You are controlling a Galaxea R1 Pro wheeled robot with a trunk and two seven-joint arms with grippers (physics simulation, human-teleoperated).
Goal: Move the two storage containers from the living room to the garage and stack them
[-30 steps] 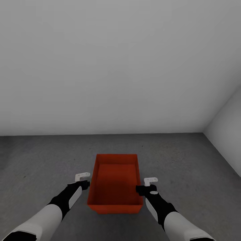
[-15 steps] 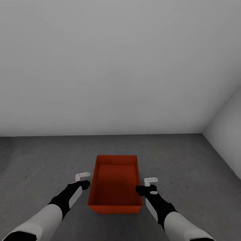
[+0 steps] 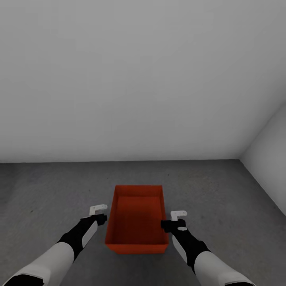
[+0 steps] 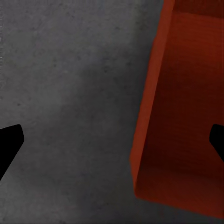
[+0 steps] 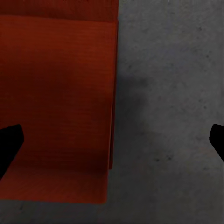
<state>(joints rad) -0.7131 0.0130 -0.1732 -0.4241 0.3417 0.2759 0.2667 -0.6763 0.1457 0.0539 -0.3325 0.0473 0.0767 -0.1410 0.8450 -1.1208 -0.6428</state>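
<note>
One orange-red storage container (image 3: 137, 218) sits open-topped and empty on the dark grey garage floor (image 3: 222, 190), between my two arms. My left gripper (image 3: 104, 217) is at its left long wall and stands open. In the left wrist view the container's wall (image 4: 154, 107) runs between the two wide-spread fingertips (image 4: 9, 142). My right gripper (image 3: 163, 225) is at the right long wall, also open. The right wrist view shows the container (image 5: 56, 93) with its wall edge between that gripper's spread fingertips (image 5: 9, 144).
A plain white back wall (image 3: 139, 79) rises beyond the container, and a white side wall (image 3: 270, 159) meets it in a corner at the right. Bare concrete floor spreads to the left and right of the container.
The container appears slightly lower and looks a little smaller in the head view. Both grippers have stayed where they were.
</note>
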